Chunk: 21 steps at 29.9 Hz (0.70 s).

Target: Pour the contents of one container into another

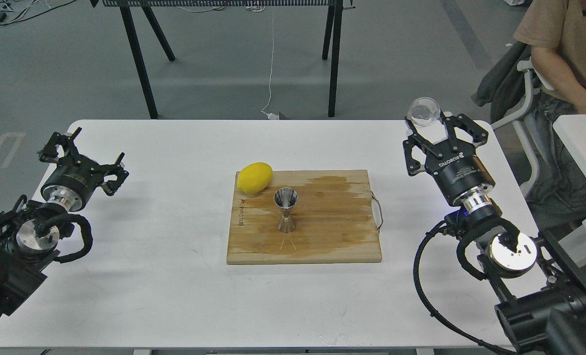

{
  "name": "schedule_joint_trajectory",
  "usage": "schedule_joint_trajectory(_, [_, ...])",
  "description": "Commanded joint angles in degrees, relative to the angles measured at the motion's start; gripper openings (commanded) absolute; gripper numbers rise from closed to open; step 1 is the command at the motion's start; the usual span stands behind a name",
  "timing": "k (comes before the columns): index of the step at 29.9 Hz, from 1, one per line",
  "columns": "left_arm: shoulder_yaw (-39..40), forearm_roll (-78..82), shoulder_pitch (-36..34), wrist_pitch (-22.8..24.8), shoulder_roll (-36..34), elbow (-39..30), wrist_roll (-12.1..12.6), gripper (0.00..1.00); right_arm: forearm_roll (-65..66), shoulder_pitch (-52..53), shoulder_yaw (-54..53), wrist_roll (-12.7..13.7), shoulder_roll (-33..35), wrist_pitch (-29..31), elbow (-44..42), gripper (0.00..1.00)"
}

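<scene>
The steel jigger (286, 209) stands upright near the middle of the wooden cutting board (337, 236). My right gripper (434, 124) is raised at the table's far right, well away from the board. It holds the clear glass cup (423, 111) at its fingertips, tipped so that the cup's round end faces the camera. The cup looks empty. My left gripper (85, 154) rests at the table's left edge, open, with nothing between its fingers.
A yellow lemon (255, 177) lies on the board's far left corner, just behind the jigger. A darker wet patch (342, 190) spreads over the board's right half. A seated person (564, 54) and a chair are beyond the table's right end.
</scene>
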<state>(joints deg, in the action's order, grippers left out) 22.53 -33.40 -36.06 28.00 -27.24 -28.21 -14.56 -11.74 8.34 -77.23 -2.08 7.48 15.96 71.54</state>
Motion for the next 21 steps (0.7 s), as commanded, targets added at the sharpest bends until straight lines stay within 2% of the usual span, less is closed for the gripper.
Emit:
schedule_joint_trajectory(1, [0.05, -0.08, 0.46, 0.00, 0.44, 0.00, -0.21, 1.00, -6.62, -3.32, -0.73, -1.70, -0.01, 0.22, -2.45, 0.37])
schedule_joint_trajectory(7, [0.05, -0.08, 1.16, 0.00, 0.61, 0.00, -0.21, 1.00, -13.66, -4.30, -0.81, -3.11, -0.01, -0.58, -7.81, 0.36])
schedule_joint_trajectory(16, [0.14, -0.08, 1.52, 0.00, 0.61, 0.00, -0.30, 1.00, -15.33, -3.33, -0.81, -3.11, -1.07, -4.09, -15.46, 0.36])
schedule_joint_trajectory(21, [0.14, -0.08, 1.52, 0.00, 0.61, 0.00, -0.21, 1.00, -15.51, -2.80, -0.64, -3.11, -1.51, -6.81, -16.00, 0.36])
